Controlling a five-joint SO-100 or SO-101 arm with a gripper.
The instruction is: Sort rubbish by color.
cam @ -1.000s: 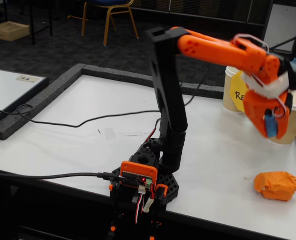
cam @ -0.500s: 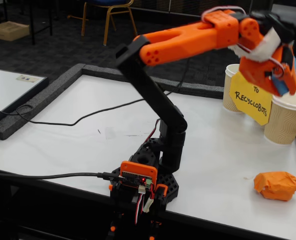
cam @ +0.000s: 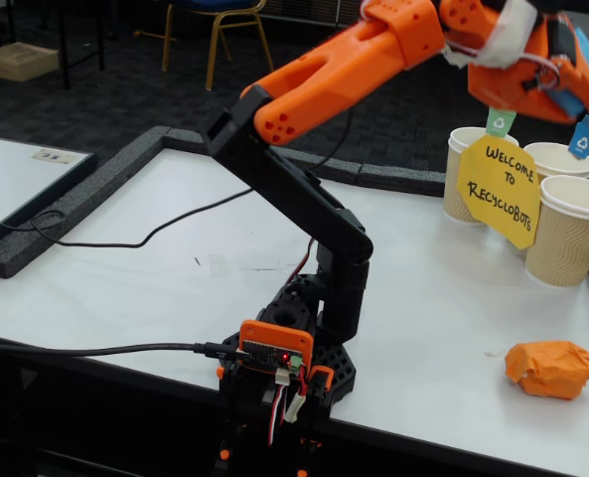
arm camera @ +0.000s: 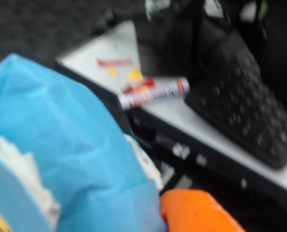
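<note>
My gripper (cam: 564, 97) is raised at the upper right of the fixed view, above the paper cups. It looks shut on a crumpled blue paper (arm camera: 70, 140), which fills the left of the wrist view; a bit of blue (cam: 572, 103) shows at the gripper in the fixed view. One orange finger (arm camera: 196, 212) shows at the bottom. Three paper cups stand below it: one with a green tag (cam: 470, 169), one with a blue tag (cam: 552, 157) and one with an orange tag (cam: 569, 231). A crumpled orange paper (cam: 551, 369) lies on the white table (cam: 175, 278) at the front right.
A yellow sign (cam: 501, 191) reading "Welcome to Recyclobots" leans on the cups. The arm's base (cam: 289, 363) stands at the table's front edge, with black cables (cam: 95, 243) running left. The wrist view shows another table with a black keypad (arm camera: 245, 116) and a tube (arm camera: 153, 94).
</note>
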